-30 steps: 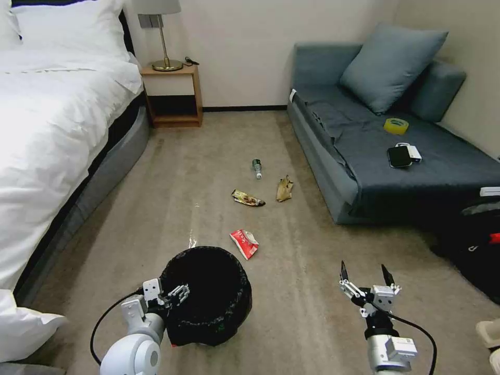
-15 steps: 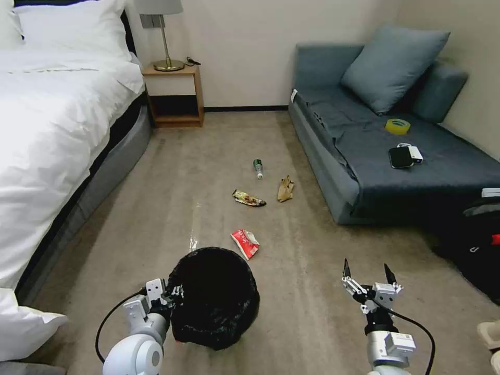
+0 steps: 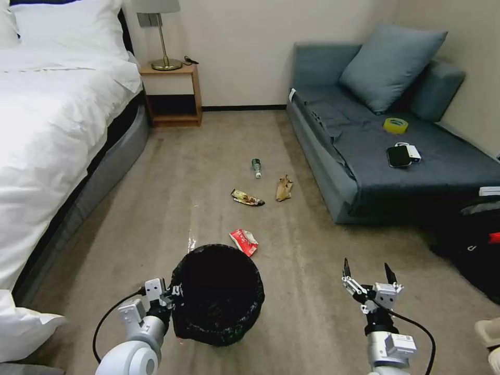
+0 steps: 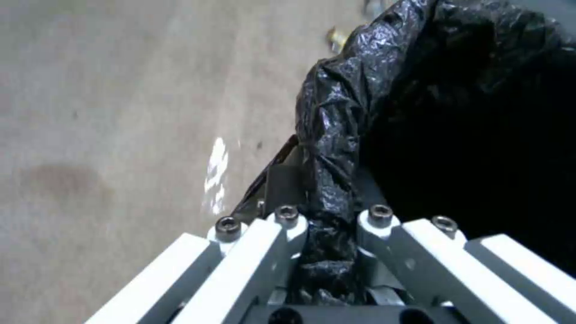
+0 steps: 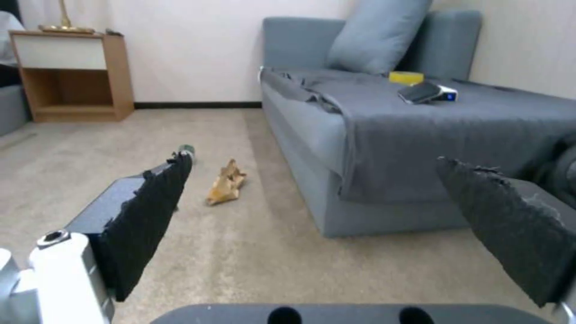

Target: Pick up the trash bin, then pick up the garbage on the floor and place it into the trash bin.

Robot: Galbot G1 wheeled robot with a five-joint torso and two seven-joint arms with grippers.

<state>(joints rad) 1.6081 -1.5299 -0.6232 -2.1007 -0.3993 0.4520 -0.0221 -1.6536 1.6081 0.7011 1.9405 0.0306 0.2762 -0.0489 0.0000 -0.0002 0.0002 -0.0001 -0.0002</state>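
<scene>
The trash bin [image 3: 219,294], lined with a glossy black bag, hangs at the lower left with its mouth facing up. My left gripper [image 3: 174,292] is shut on its left rim. In the left wrist view the bag-covered rim [image 4: 336,135] is pinched in that gripper [image 4: 330,225]. My right gripper [image 3: 367,273] hovers open over bare carpet to the bin's right, with its dark pads [image 5: 150,211] wide apart. The garbage lies ahead: a red-and-white packet [image 3: 244,241] just beyond the bin, then a gold-brown wrapper [image 3: 247,197], a tan paper scrap [image 3: 284,188] and a small bottle [image 3: 256,167].
A white bed [image 3: 52,130] runs along the left and a grey sofa [image 3: 364,172] along the right, with a yellow tape roll [image 3: 395,125] and a black phone [image 3: 399,155] on it. A nightstand [image 3: 172,94] stands at the back wall. A black backpack [image 3: 476,245] sits at the right.
The bin, now held by my left gripper, has shifted a little to the right and its mouth has turned more squarely upward. The right gripper has stayed at the same height.
</scene>
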